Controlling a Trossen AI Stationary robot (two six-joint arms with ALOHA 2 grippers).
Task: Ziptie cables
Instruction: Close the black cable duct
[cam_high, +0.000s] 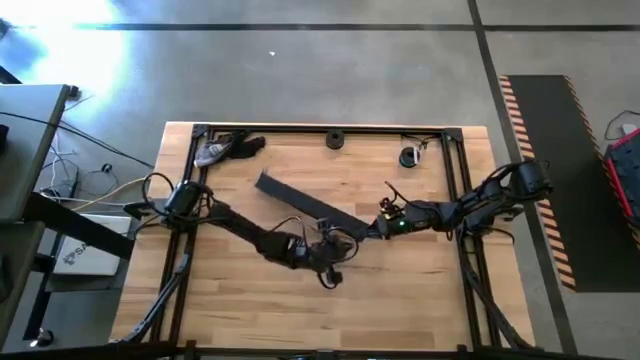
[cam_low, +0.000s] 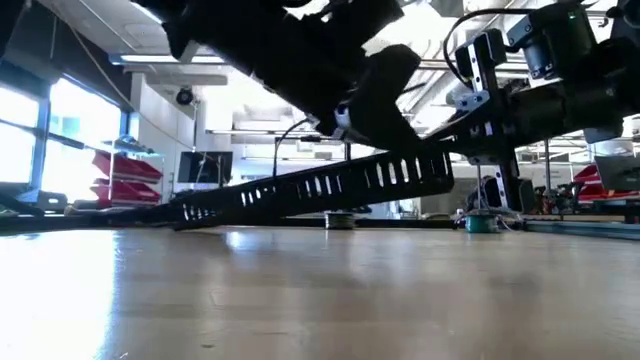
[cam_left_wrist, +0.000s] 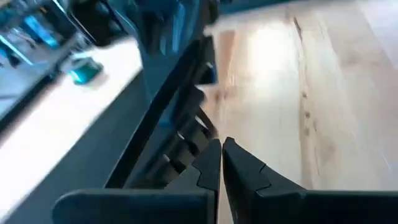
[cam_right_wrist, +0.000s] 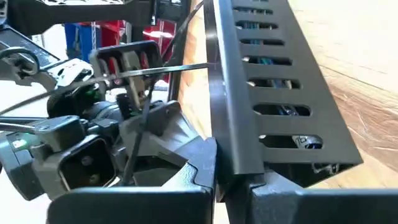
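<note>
While the right gripper (cam_right_wrist: 216, 163) clamps the slotted strip (cam_high: 305, 203) (no legible writing), the left gripper (cam_left_wrist: 221, 163) is closed.

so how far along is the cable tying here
Nothing looks tied yet. In hand: the right gripper is shut on one end of the slotted black strip, lifting it while the far end rests on the table. The left gripper is shut beside the strip. Bundling remains.

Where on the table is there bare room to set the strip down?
Bare wood along the near edge of the table, below both arms, and the far right, between the black puck and the right gripper. Crowded at the centre: slotted strip, left gripper.
</note>
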